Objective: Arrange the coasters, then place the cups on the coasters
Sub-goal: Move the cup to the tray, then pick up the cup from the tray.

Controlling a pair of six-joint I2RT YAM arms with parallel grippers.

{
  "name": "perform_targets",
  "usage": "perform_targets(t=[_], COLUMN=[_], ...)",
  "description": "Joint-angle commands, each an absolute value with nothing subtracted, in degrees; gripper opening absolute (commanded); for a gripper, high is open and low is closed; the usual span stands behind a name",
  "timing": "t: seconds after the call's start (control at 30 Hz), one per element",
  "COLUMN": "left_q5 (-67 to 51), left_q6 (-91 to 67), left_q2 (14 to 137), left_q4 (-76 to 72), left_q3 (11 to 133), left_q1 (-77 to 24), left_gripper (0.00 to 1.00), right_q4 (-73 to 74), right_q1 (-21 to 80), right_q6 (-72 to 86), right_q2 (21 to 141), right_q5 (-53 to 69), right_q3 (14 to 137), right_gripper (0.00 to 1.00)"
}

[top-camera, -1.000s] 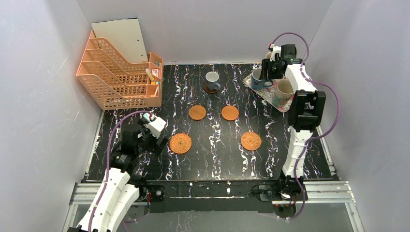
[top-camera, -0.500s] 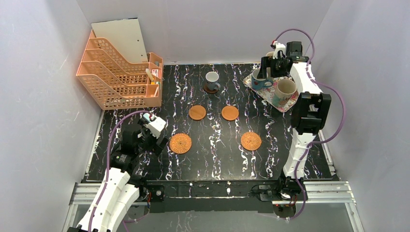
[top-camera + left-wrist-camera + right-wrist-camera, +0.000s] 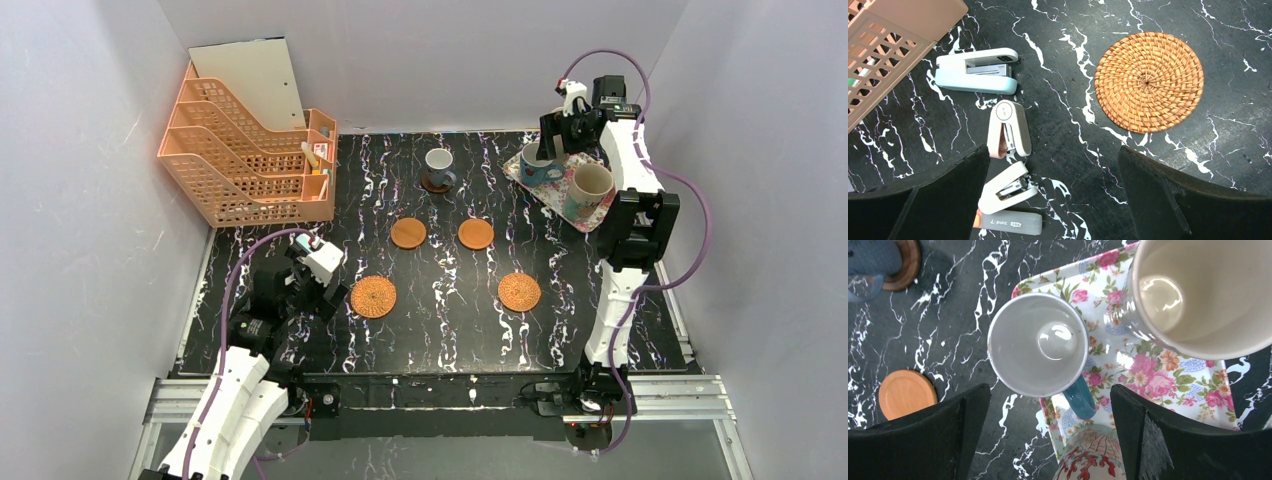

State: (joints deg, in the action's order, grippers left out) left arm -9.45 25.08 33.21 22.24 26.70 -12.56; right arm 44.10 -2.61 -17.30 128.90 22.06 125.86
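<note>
Hovering over the tray (image 3: 1168, 385) at the far right of the desk (image 3: 450, 330) with the right tool (image 3: 1048, 405), fingers spread wide and gripping nothing. Straight below, framed between those fingers: a blue mug (image 3: 1038, 345), upright, white inside, handle toward the lower edge of the wrist view. Just beside it on the same tray, a beige mug (image 3: 1198, 290), also upright.

Farther left, at the far middle of the desk, a second blue mug (image 3: 438, 163) seated on the dark coaster (image 3: 433, 186) — the only mug seen on a coaster. Nearer than that, two wood coasters (image 3: 408, 233) side by side, both bare. Nearer again, two wicker coasters (image 3: 373, 296), spaced wider and bare too.

Held low at the near left, the left tool (image 3: 1053, 165), fingers likewise apart and empty, just short of the left wicker coaster. To its left, three staplers (image 3: 1009, 129) lying on the desk, close to the orange rack (image 3: 250, 150) — well apart from the mugs.
</note>
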Motion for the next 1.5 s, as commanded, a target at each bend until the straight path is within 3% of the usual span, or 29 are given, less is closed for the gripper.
perform_targets(t=[0.0, 0.9, 1.47], left_q5=[-9.44, -9.31, -9.13], left_q6=[25.09, 25.05, 25.04], left_q2=[33.49, 33.49, 33.49], left_q4=[21.66, 21.64, 21.54], left_q3=[26.37, 26.35, 26.37], left_q1=[-12.74, -12.71, -12.74], left_gripper=[0.98, 0.98, 0.98], right_q4=[48.08, 53.04, 38.43], right_q1=[-2.55, -0.47, 1.44], right_q6=[-21.33, -25.23, -12.35], right_q2=[130.86, 130.92, 124.03], right_q5=[23.45, 28.93, 22.43], right_q3=[127.71, 124.85, 111.93], right_gripper=[0.98, 0.99, 0.98])
